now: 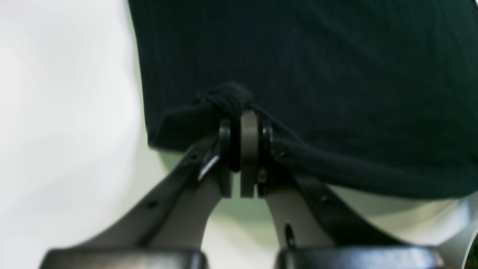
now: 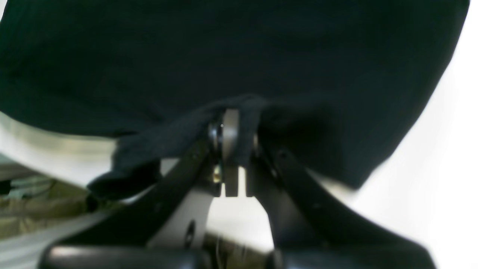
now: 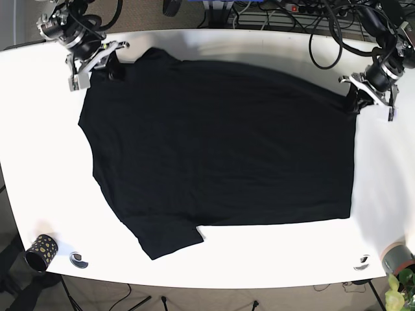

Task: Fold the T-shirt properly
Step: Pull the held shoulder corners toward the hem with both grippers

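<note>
Fabric fills my left wrist view: the black T-shirt spreads across the upper frame over the white table, and my left gripper is pinched together on a bunched fold of its edge, cloth gathered in a small knot above the fingertips and trailing off to the right along one finger. In my right wrist view the same dark cloth covers most of the frame, and my right gripper is likewise clamped on a wad of the shirt's edge, a loose flap drooping to the lower left; this picture is soft, so I can't say for sure which part of the garment it is. From the base view the T-shirt lies spread flat over the middle of the table, one short sleeve pointing toward the near edge. My right gripper sits at the shirt's far left corner, my left gripper at its far right corner, both at the cloth's edge. A small dark patterned cup stands near the front left corner of the table, well apart from the shirt.
</note>
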